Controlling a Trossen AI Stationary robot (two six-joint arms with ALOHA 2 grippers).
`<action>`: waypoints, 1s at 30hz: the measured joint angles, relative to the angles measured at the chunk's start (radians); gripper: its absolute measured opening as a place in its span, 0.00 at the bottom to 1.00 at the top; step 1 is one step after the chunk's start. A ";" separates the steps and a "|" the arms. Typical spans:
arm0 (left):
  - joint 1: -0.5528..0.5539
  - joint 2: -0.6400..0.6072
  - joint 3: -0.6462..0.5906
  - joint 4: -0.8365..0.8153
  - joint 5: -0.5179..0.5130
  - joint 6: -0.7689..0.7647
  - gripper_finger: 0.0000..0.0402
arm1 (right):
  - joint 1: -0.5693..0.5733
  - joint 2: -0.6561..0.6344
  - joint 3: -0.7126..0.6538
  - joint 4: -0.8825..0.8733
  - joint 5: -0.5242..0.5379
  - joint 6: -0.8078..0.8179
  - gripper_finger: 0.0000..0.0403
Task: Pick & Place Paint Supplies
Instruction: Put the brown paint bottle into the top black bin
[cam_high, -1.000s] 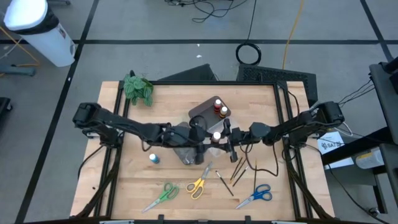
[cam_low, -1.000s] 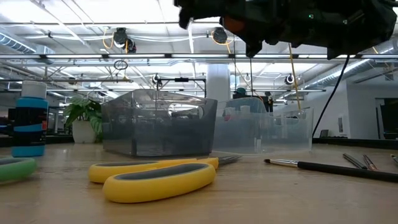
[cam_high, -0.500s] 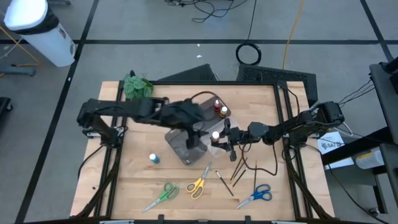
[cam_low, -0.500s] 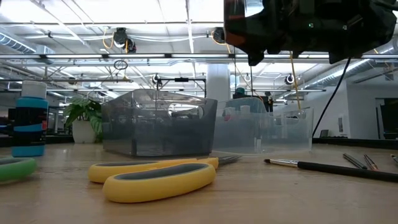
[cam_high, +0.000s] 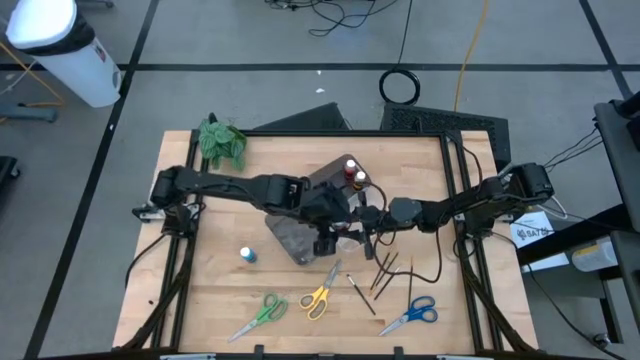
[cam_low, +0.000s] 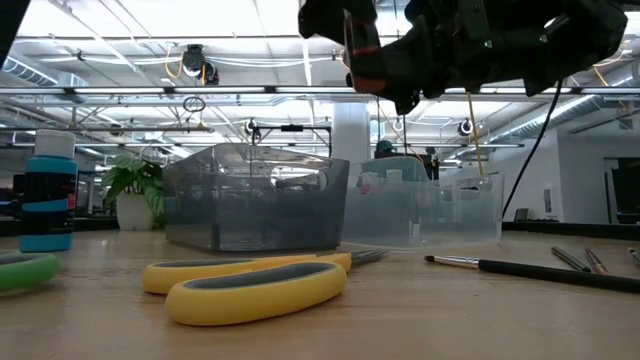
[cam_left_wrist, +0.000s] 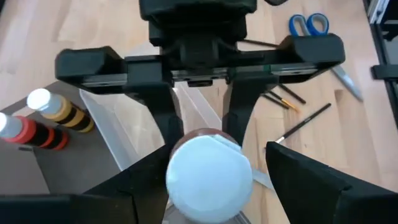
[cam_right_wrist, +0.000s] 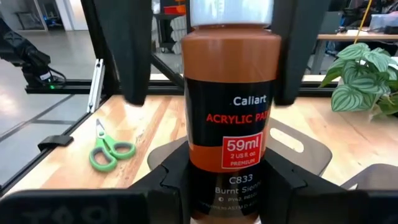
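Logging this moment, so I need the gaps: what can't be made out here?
Paint bottle: covered by both arms in the high view.
Its label's lowest lines: partly behind the right gripper in the right wrist view.
Grey tray contents: murky through its wall in the low view.

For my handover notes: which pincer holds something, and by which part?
The right pincer holds the brown paint bottle by its lower body; the left pincer straddles its white cap.

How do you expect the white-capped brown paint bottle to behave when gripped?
Probably rigid: the paint bottle shows no dent in the right pincer. Its smooth round wall could slip or roll. The open left pincer straddles its cap.
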 joint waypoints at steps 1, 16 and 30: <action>0.003 0.000 0.000 -0.003 0.000 0.000 0.66 | 0.000 0.000 0.000 -0.002 0.000 0.000 0.28; 0.008 -0.077 0.000 -0.008 -0.002 -0.038 0.59 | 0.000 0.000 0.000 -0.020 0.000 0.000 0.27; 0.009 -0.056 0.001 -0.011 0.020 -0.055 0.57 | 0.000 0.000 0.000 -0.018 0.000 0.000 0.28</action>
